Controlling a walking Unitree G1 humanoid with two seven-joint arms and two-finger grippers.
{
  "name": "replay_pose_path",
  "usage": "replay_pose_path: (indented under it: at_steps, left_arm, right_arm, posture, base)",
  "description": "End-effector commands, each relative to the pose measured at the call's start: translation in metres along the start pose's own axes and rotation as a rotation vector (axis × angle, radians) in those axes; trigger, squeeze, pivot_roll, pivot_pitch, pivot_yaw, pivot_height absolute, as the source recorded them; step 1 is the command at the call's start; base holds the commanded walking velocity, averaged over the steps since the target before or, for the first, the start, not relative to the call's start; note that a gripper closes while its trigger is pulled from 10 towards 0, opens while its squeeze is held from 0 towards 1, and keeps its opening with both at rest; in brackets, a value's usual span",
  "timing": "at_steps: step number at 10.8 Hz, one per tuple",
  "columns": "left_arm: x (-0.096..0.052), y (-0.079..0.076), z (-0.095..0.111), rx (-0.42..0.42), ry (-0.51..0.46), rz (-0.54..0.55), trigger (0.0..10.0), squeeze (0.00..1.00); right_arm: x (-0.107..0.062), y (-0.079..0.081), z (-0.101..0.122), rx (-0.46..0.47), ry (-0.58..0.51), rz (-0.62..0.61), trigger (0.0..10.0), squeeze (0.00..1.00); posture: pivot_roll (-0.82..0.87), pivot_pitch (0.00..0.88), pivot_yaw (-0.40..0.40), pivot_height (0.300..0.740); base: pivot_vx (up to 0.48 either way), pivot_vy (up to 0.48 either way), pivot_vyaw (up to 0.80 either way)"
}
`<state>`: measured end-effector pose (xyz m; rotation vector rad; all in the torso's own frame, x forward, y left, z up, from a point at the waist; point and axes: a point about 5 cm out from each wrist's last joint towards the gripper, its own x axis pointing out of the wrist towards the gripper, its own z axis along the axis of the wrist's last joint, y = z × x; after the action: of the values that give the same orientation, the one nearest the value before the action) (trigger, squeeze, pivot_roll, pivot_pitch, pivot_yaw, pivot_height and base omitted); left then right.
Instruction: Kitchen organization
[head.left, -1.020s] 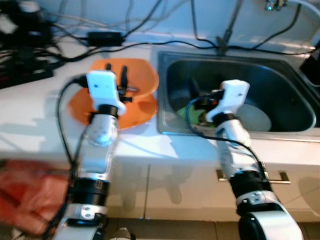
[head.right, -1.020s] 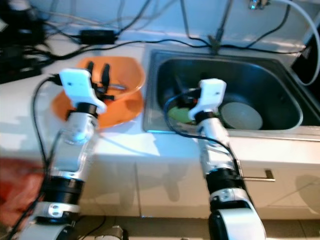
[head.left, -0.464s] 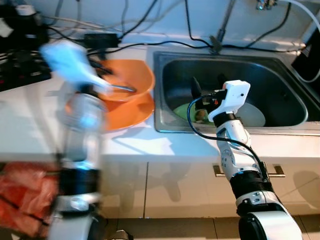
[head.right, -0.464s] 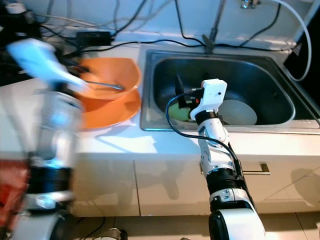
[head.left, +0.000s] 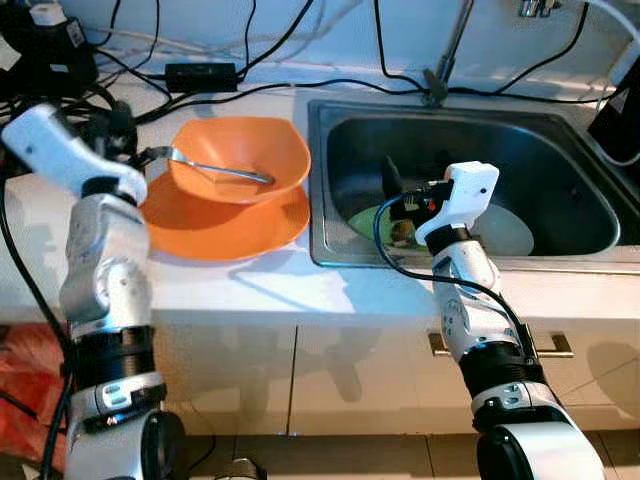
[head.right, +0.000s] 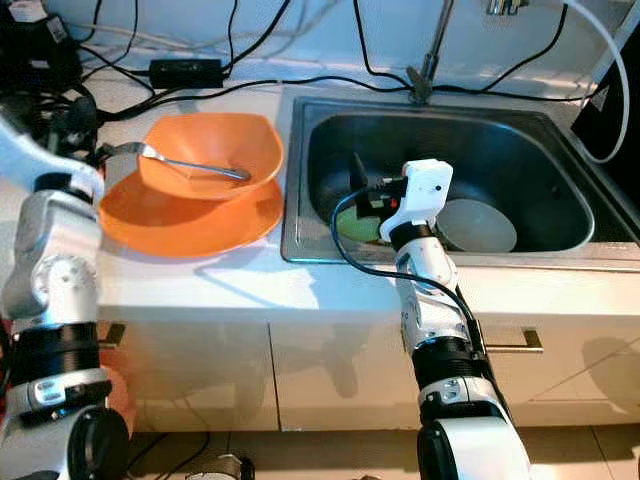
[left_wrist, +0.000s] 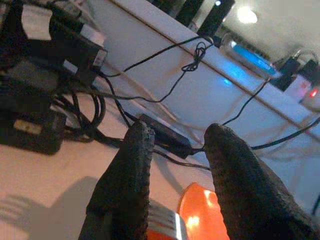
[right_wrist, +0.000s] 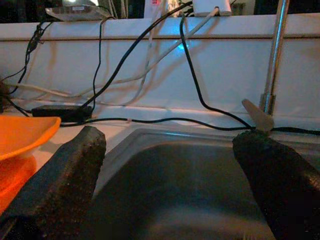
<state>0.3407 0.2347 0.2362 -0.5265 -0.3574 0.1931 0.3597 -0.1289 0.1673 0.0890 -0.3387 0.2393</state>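
Worktop (head.left: 250, 285) of white runs across the middle of the left eye view, with an orange bowl (head.left: 240, 158) stacked on an orange plate (head.left: 225, 222) at centre left and a fork (head.left: 215, 170) lying in the bowl. Right of them a steel sink (head.left: 560, 160) holds a white plate (head.left: 505, 232) and a green dish (head.left: 372, 218). The left claw (head.left: 110, 130) sits at the upper left edge, beside the bowl among black cables (head.left: 130, 85). The right claw (head.left: 412, 180) hangs over the sink at centre.

Left wrist view: the left claw (left_wrist: 177, 145) is slightly parted and holds nothing, the orange bowl (left_wrist: 200, 215) showing at lower centre.

Right wrist view: the right claw (right_wrist: 175, 150) is spread wide and empty above the sink (right_wrist: 185, 185), the faucet (right_wrist: 272, 65) at upper right.
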Motion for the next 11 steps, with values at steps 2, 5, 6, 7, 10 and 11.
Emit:
replay_pose_path:
  at_steps: [2,5,6,7,10,11]
  left_arm:
    - [-0.016,0.004,0.000,-0.083,-0.007,-0.010,10.0,0.00]
    - [-0.030,0.015,-0.006,-0.124,0.018,0.014,10.0,1.00]
    - [-0.032,0.016,-0.010,-0.140,0.039,0.019,10.0,1.00]
    - [-0.032,0.010,-0.017,-0.150,0.087,0.003,10.0,0.00]
    - [-0.026,0.003,-0.027,-0.188,0.150,-0.010,10.0,0.00]
    - [-0.020,0.000,-0.028,-0.183,0.158,-0.020,10.0,0.00]
  right_arm:
    - [-0.001,-0.003,0.001,0.001,-0.008,-0.007,10.0,0.00]
    - [0.000,0.000,0.000,0.006,-0.001,0.005,10.0,0.00]
    - [0.001,0.000,0.000,0.006,-0.001,0.007,10.0,0.00]
    - [0.001,-0.001,0.000,0.005,-0.001,0.007,10.0,0.00]
    - [0.000,0.000,-0.001,0.005,0.003,0.008,10.0,0.00]
    - [0.000,-0.001,-0.001,0.004,0.003,0.006,10.0,0.00]
  posture:
    - [0.08,0.061,-0.056,0.740]
    - [0.09,0.063,-0.063,0.740]
    - [0.09,0.061,-0.063,0.740]
    - [0.09,0.059,-0.063,0.740]
    - [0.08,0.057,-0.059,0.740]
    - [0.08,0.058,-0.056,0.740]
  base:
    - [0.000,0.000,0.00]
    - [0.000,0.000,0.00]
    - [0.000,0.000,0.00]
    - [0.000,0.000,0.00]
    - [0.000,0.000,0.00]
    - [0.000,0.000,0.00]
